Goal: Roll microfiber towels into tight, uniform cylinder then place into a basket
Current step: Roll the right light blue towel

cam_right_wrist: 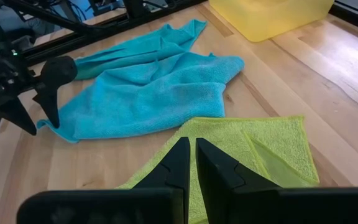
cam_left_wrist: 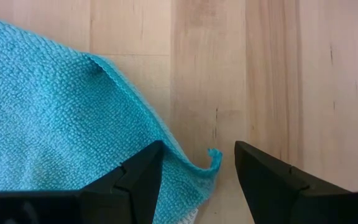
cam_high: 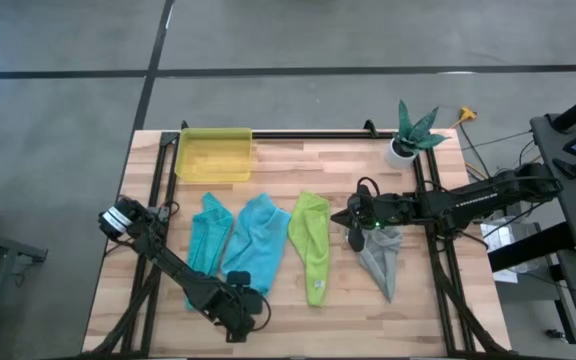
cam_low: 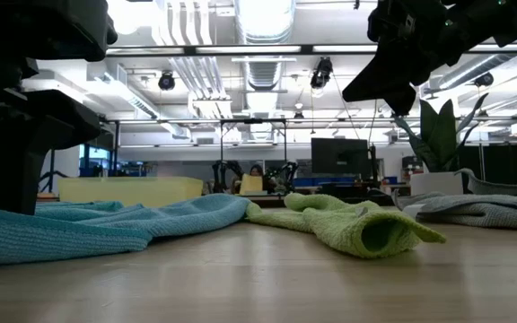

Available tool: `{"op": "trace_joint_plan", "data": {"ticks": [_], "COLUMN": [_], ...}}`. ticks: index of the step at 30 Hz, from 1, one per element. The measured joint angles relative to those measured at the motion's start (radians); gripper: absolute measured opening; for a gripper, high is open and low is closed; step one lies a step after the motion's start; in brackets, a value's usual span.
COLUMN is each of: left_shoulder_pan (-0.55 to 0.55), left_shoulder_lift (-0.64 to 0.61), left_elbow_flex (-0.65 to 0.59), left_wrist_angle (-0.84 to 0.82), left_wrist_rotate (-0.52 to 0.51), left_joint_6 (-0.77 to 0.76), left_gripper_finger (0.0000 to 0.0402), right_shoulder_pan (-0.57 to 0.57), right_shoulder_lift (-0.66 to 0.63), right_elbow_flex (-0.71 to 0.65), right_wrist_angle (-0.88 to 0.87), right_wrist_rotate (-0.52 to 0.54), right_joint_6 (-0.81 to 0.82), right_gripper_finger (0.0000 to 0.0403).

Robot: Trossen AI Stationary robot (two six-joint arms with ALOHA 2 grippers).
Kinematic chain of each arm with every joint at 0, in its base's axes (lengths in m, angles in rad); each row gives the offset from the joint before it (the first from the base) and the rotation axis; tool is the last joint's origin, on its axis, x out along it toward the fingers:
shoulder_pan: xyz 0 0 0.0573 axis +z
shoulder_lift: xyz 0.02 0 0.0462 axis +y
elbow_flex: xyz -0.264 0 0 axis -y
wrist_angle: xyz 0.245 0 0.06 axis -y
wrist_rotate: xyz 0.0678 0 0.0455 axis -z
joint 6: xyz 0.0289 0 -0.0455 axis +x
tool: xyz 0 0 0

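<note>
High view | left gripper [cam_high: 251, 302] parted over light blue towel [cam_high: 255, 240] | right gripper [cam_high: 346, 218] closed

Four towels [cam_high: 258, 250] lie side by side across mid-table. Basket [cam_high: 213, 155] at far left; plant pot [cam_high: 401, 150] at far right. Left gripper [cam_high: 240, 300] at second towel's near corner.
</note>
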Motion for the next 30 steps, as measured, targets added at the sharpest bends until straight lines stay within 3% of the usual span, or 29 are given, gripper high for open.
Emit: {"op": "trace_joint_plan", "data": {"ticks": [22,30], "left_shoulder_pan": [0.003,0.023], "left_shoulder_lift": [0.0,-0.025], "left_elbow_flex": [-0.001,0.009], "left_wrist_angle": [0.0,-0.055], "left_wrist_rotate": [-0.02,-0.053], "left_joint_6": [0.03,0.079], "left_gripper_finger": [0.0184,0.0184], "right_shoulder_pan": [0.0,0.0], "right_shoulder_lift": [0.014,0.227], "right_elbow_flex": [0.0,0.0], "right_wrist_angle": [0.007,0.147], "right_wrist_rotate": [0.0,-0.025], "right_joint_6": [-0.018,-0.075], "right_gripper_finger": [0.0022,0.0022]}}
